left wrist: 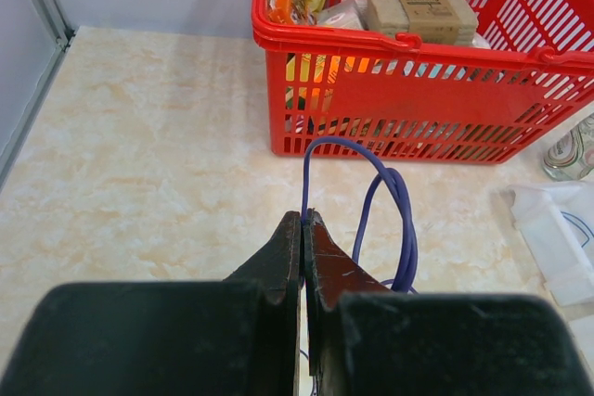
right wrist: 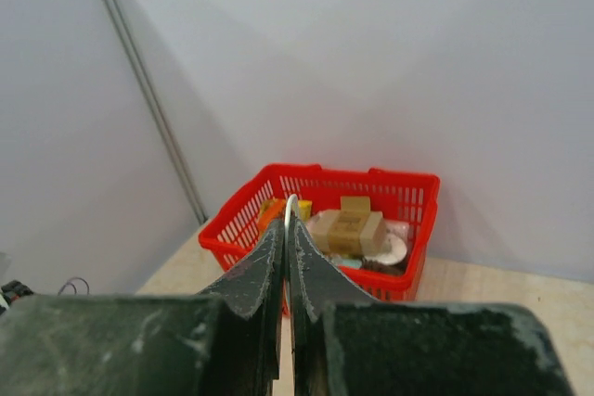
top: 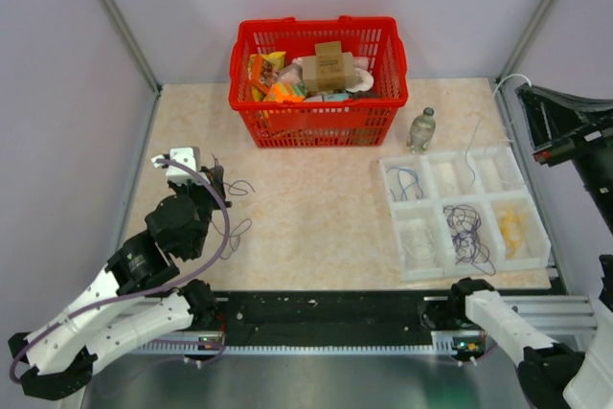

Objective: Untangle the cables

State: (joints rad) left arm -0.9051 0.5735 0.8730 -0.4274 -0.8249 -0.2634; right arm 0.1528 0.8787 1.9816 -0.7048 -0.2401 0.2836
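Pinching a purple cable [left wrist: 406,229] at the very tips, the left pincer [left wrist: 304,220] has its fingers pressed together on the strand, close to the desk's left edge and about halfway between the near and far edges. From the tips the cable climbs toward the far edge, arches over to the right and drops back beside the right finger, so its long axis runs roughly near to far. Its slack falls on the side toward the desk's middle. Loose dark strands [top: 239,185] lie on the desk just beside this pincer, so the left arm is by far the nearer one.

The right pincer [right wrist: 287,222] is raised above the far right corner, well apart. Its fingers are together, and a thin white cable [right wrist: 290,201] seems caught at the tips, though too little shows to be sure.

The pincer body hides where the purple cable runs underneath, and whether it crosses the dark strands cannot be made out.
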